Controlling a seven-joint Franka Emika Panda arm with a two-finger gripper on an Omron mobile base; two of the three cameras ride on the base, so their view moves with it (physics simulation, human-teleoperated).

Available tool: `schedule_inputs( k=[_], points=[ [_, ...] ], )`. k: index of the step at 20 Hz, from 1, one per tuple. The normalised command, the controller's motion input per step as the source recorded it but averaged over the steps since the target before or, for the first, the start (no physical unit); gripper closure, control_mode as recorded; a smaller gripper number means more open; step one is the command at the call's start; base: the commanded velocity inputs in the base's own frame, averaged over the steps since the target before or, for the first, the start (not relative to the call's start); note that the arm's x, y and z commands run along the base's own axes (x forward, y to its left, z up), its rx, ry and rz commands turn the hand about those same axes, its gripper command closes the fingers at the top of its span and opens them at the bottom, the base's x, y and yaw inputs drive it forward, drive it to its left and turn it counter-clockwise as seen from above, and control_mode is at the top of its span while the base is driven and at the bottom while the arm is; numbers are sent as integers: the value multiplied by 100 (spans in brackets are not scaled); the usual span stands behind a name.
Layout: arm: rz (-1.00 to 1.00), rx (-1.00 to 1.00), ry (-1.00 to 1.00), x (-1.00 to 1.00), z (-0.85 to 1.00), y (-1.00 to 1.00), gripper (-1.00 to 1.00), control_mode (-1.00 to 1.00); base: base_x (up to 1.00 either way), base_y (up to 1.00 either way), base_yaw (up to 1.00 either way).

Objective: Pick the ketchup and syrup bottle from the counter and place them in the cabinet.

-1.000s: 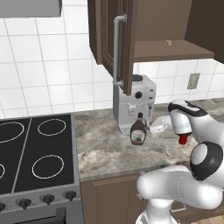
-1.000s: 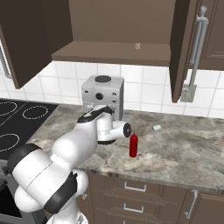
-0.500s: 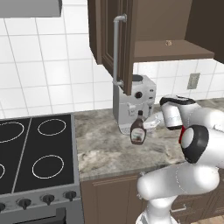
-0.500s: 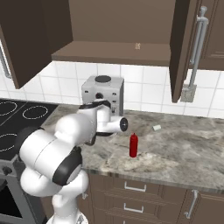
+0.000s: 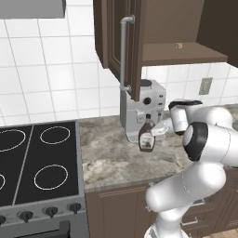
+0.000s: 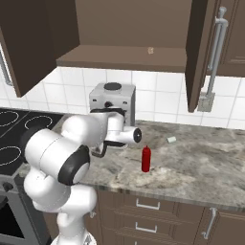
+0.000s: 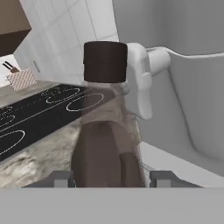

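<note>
Gripper point(image 7: 111, 175) apparently grips syrup bottle point(image 7: 107, 131) — ketchup point(image 6: 146, 159) stands apart on counter point(image 6: 201, 158).

Right up close, the syrup bottle point(image 7: 107, 153) fills the middle, brown body rising to a narrow neck and a dark cap point(image 7: 105, 61) on top. The tool point(image 7: 112, 177) has it squarely between its two grey fingertips point(image 7: 59, 178), one low on each side of the body. Behind the bottle stands a pale grey appliance point(image 7: 192, 96). Off to the left, the mottled tabletop point(image 7: 30, 153) runs out to the black stovetop point(image 7: 39, 109), white burner rings showing, with white wall tiles point(image 7: 61, 35) beyond.
</note>
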Motion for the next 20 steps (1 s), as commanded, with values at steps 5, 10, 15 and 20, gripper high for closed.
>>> schedule_inputs(
  k=[5,10,15,20],
  points=[
    [0,7,-8,-22,57,0,100,-100,0,0,0],
    [0,8,-11,-45,98,-1,100,-100,0,0,0],
    [-4,6,-12,-31,100,-12,100,-100,0,0,0],
    [-11,3,-15,-15,100,-19,100,-100,0,0,0]
  ],
)
